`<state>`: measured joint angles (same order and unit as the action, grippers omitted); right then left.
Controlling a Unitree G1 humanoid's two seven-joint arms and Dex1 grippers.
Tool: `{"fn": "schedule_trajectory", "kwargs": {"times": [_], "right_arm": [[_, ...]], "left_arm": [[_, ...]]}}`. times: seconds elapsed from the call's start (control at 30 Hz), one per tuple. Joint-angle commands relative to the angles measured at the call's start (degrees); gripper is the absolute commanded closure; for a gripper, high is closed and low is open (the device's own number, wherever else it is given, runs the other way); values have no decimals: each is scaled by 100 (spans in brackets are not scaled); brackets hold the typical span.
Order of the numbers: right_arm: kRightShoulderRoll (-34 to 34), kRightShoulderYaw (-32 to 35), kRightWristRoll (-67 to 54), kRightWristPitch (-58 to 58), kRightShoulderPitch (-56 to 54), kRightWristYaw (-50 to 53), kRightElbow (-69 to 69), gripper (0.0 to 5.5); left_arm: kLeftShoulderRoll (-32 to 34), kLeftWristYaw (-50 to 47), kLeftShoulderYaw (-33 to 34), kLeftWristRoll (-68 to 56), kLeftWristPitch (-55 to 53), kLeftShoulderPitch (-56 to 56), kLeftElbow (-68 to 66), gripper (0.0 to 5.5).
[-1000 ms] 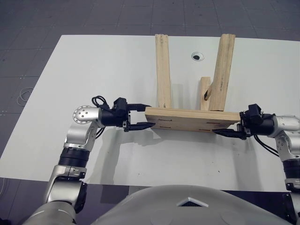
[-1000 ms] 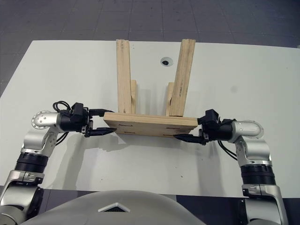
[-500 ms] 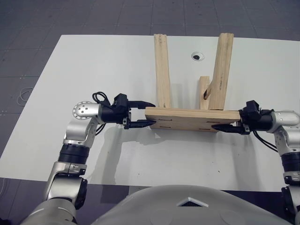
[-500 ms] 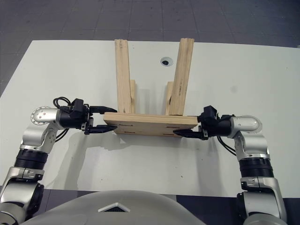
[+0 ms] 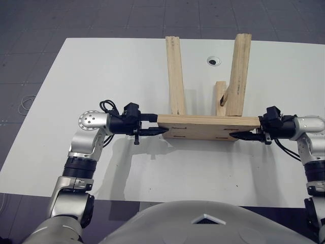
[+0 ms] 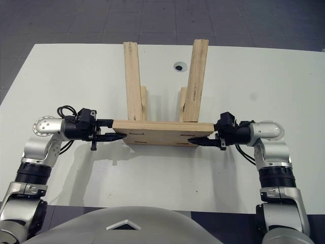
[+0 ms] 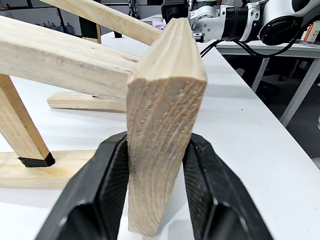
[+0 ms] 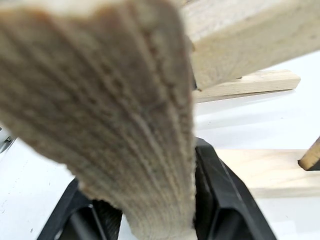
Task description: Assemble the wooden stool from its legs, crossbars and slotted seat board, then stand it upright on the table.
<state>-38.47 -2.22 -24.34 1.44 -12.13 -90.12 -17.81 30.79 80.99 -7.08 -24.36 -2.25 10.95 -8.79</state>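
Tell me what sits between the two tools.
The seat board spans the whole stretch: the left tool clamps one end, the right tool the other. The head camera's eye views show it.

You have on record one slotted seat board [image 5: 208, 127], four legs [image 7: 60, 60], two visible crossbars [image 6: 144, 99], two claws, left [image 5: 161, 130] and right [image 5: 234, 135], and one tabletop [image 5: 101, 76] with one round hole [image 5: 214, 61].
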Motion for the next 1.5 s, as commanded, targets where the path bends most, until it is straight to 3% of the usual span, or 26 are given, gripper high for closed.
{"fn": "schedule_trajectory", "kwargs": {"times": [0.03, 0.3, 0.83, 1.07, 1.5], "right_arm": [[237, -99, 26, 54, -291, 98, -60, 392], [237, -1, -53, 487, -376, 349, 300, 392], [-475, 452, -995, 2955, -65, 550, 2411, 392], [-714, 761, -1563, 3754, 482, 736, 3239, 392], [-1012, 1224, -2575, 5265, 411, 1545, 4116, 392]], "left_arm": [[177, 233, -266, 81, -251, -184, 110, 405], [419, 101, -159, -209, -888, 20, 522, 407], [668, -811, 646, -1429, -2717, -486, 2822, 407], [784, -1088, 1070, -1937, -3162, -619, 3390, 407], [1322, -1377, 1680, -3259, -4271, -940, 4107, 407]]}}
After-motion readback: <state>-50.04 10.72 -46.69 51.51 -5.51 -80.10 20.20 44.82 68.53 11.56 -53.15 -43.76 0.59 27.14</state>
